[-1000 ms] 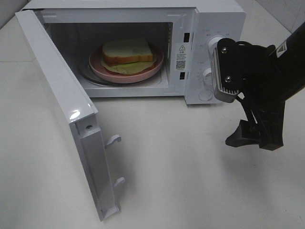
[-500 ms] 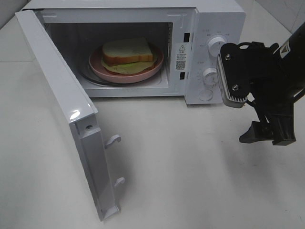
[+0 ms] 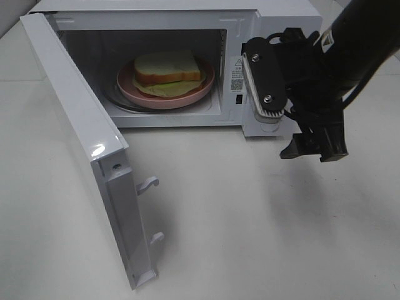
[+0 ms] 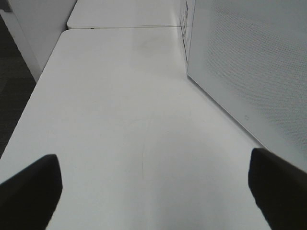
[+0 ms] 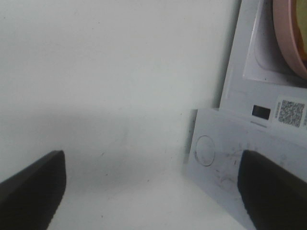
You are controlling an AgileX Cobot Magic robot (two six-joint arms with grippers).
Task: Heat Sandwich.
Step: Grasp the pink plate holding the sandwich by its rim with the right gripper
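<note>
Inside, the sandwich point(image 3: 167, 70) lies on a round pink plate point(image 3: 205, 85), two slices of white bread with a pale green leaf showing under them. The plate rests on the glass tray point(image 3: 125, 103) in the cavity of the white microwave point(image 3: 247, 25), which stands at the back of the white table point(image 3: 250, 237). The microwave's door point(image 3: 81, 144) is swung wide to the left of the high view, its two latch hooks point(image 3: 149, 182) pointing toward the middle of the table.

The right arm reaches in from the right of the high view and hangs in front of the microwave's control panel, hiding the dials. The right hand point(image 3: 312, 149) points down toward the table just in front of the panel's lower edge, clear of the surface. Its wrist view shows the right hand point(image 5: 152, 191) with both dark fingertips far apart and nothing between them. Beyond them are bare table, the round button point(image 5: 205, 150) at the foot of the panel, a small code label point(image 5: 291, 113) and the rim of the plate point(image 5: 288, 43).

The left hand point(image 4: 153, 196) is out of the high view. In its own wrist view its fingertips stand wide apart and empty above the table point(image 4: 120, 96), with the dotted outer face of the door point(image 4: 259, 62) alongside.
</note>
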